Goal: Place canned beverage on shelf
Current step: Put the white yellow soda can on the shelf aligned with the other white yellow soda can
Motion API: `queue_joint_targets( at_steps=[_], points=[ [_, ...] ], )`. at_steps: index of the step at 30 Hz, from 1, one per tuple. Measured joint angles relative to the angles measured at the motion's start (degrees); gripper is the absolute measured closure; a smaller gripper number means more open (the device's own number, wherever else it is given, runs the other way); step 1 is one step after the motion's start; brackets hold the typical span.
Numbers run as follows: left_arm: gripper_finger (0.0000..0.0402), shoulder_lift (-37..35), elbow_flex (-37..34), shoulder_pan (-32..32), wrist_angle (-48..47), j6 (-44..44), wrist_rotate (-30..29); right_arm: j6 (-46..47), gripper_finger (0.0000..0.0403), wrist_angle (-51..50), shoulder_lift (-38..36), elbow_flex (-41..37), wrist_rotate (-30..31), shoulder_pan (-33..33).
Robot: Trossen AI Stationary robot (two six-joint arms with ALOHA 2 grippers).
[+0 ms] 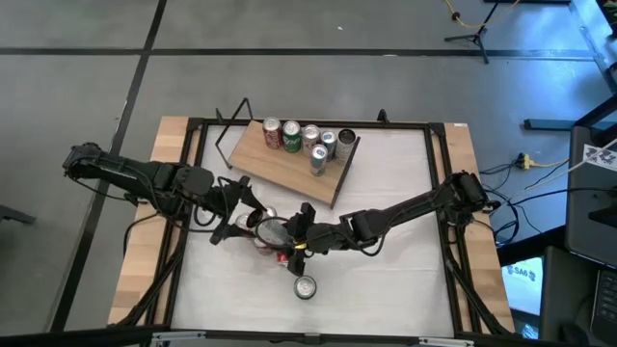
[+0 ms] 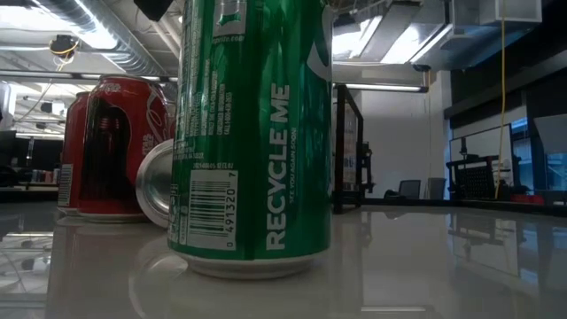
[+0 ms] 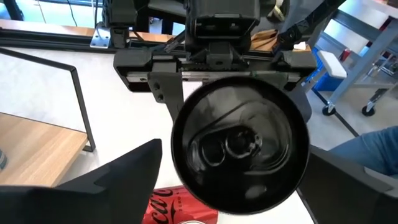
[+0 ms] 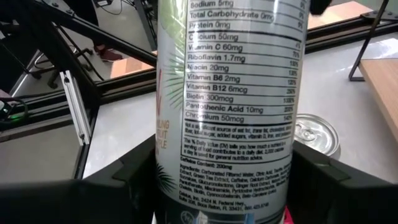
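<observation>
A white can with a nutrition label (image 4: 227, 106) is held in my right gripper (image 4: 224, 186), which is shut on it above the table's middle (image 1: 272, 229). Its dark lid (image 3: 239, 146) faces my left gripper (image 3: 233, 165). That gripper is open, one finger on each side of the lid end, with no touch showing. The wooden shelf (image 1: 289, 166) stands at the table's far side on black wire supports and carries several upright cans (image 1: 308, 140). My right gripper pinches the white can's round wall (image 4: 186, 186) between its two fingers, one on each side. The can runs along the fingers, its lid end (image 3: 239, 146) sticking out toward my left gripper. It is held roughly level, above a red can (image 3: 177, 205).
A green can (image 1: 306, 286) stands upright near the table's near edge, filling the low view (image 2: 252, 133). A red can (image 2: 111, 146) stands behind it, with a silver can end (image 2: 155, 190) beside it. A silver-topped can (image 4: 317, 134) sits beyond the held one. A black frame (image 1: 439, 193) borders the table.
</observation>
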Motion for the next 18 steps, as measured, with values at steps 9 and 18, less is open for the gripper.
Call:
queue_joint_targets(
  at_steps=[9,18],
  points=[
    [0.0129,0.0,0.0,0.02,2.35,0.41,0.4,-0.17,0.0145,-0.11,0.0,0.0,0.0,0.0],
    [0.0155,0.0,0.0,0.02,2.39,0.44,0.97,-0.12,0.0145,-0.11,0.0,0.0,-0.02,0.0]
  ],
)
